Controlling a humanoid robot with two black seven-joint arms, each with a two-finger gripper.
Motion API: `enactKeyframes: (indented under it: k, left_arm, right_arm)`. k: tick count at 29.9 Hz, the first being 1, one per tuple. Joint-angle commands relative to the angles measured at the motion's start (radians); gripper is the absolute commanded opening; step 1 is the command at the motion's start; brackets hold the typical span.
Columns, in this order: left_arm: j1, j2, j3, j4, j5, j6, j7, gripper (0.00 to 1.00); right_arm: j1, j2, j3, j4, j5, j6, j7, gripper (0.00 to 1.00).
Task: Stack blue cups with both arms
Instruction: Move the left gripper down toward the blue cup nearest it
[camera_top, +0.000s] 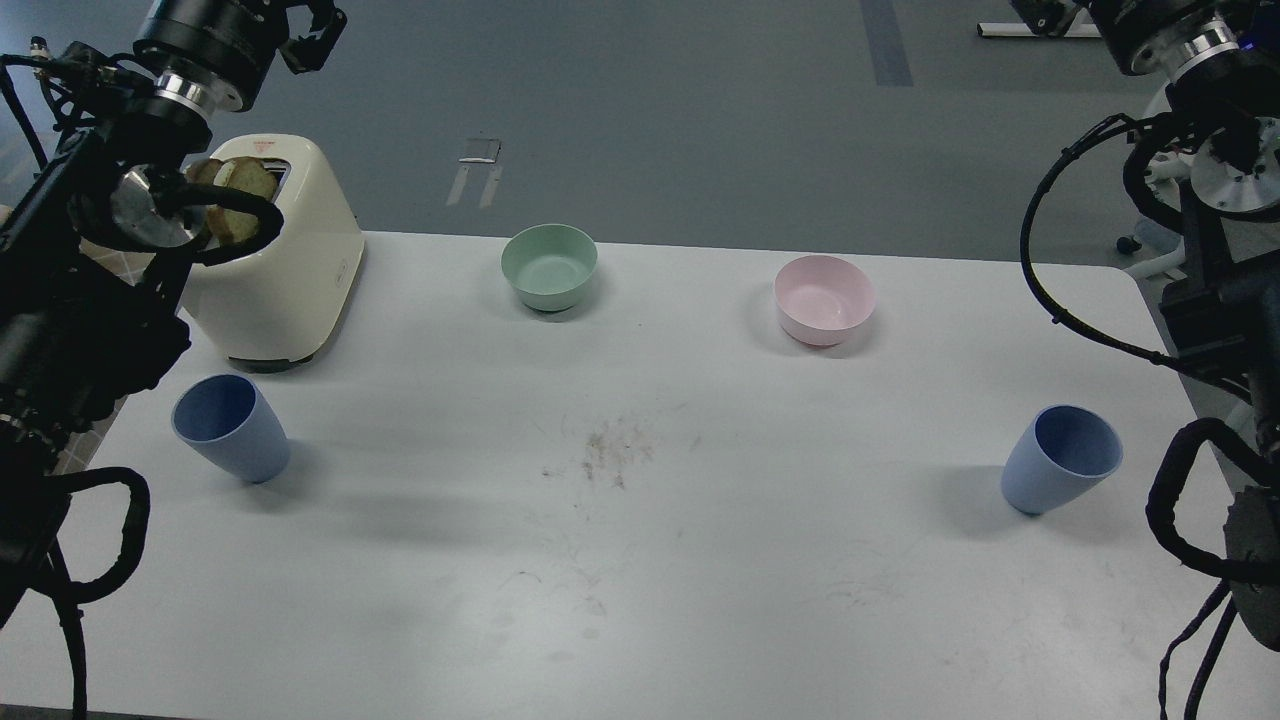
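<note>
Two blue cups stand upright on the white table (640, 600). One cup (232, 428) is at the left, just in front of the toaster. The other cup (1062, 472) is at the right, near the table's right edge. My left arm rises along the left edge, and its gripper (312, 35) hangs high at the top left, far above and behind the left cup. It is dark and its fingers cannot be told apart. My right gripper (1045, 15) is cut off by the top edge, far behind the right cup. Neither gripper holds anything that I can see.
A cream toaster (285, 270) with bread slices in its slots stands at the back left. A mint-green bowl (549, 266) and a pink bowl (824, 299) sit along the back of the table. Dark smudges (610, 450) mark the table's middle.
</note>
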Motion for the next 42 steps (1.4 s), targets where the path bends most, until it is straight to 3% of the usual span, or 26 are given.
enactKeyframes:
  k: [1,20,27,33,39,42]
  left_arm:
    - [0.0,-0.009,-0.001,-0.003,0.0,0.003,0.0,0.98]
    - [0.004,0.0,0.006,0.003,0.002,-0.011,0.003,0.98]
    - [0.016,0.02,0.002,0.006,0.0,-0.089,0.0,0.98]
    - [0.012,0.011,0.005,0.004,-0.032,-0.083,0.0,0.98]
    - [0.036,0.037,0.022,-0.066,-0.02,-0.08,-0.019,0.97]
    - [0.12,0.115,0.049,-0.196,-0.005,-0.071,-0.019,0.97]
  right_arm:
    - [-0.005,0.0,0.006,0.002,0.009,0.001,0.0,1.0]
    - [-0.051,-0.015,0.032,0.002,0.033,0.008,-0.003,1.0]
    - [-0.083,-0.012,0.028,0.011,0.033,0.019,-0.003,1.0]
    - [-0.16,-0.013,0.029,0.135,0.033,0.031,0.0,1.0]
    - [-0.238,-0.018,0.035,0.208,0.033,0.028,0.0,1.0]
    - [-0.321,-0.018,0.066,0.289,0.033,0.028,0.0,1.0]
